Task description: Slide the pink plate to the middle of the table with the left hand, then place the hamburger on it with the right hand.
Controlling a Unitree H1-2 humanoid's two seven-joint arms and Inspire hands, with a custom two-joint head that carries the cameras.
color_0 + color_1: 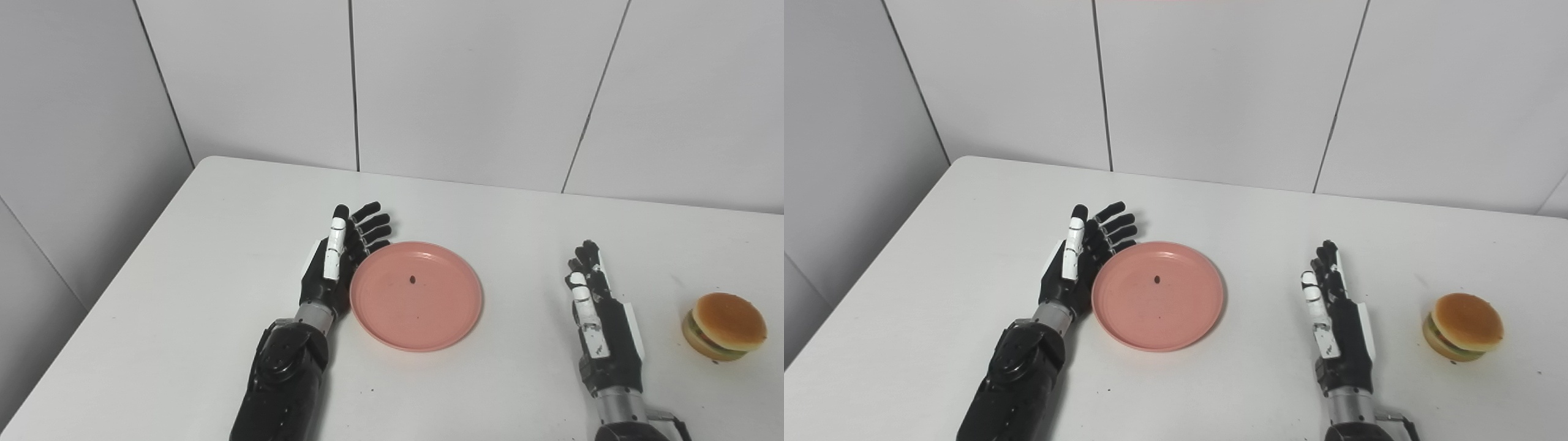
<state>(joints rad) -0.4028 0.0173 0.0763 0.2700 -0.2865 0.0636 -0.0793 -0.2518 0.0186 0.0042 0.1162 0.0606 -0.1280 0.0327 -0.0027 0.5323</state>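
You see 1 pink plate (pixel 416 296) and 1 hamburger (pixel 724 326) on the table (pixel 184 294); left hand (pixel 340 263) against its rim, right hand (pixel 597 312) both released, empty

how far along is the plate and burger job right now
The pink plate already lies near the middle of the table, but the slide is still under way. The left hand is open, edge-on against the plate's left rim. The right hand is open and holds nothing. The hamburger sits on the table to its right, untouched; grasping it and placing it on the plate remain.
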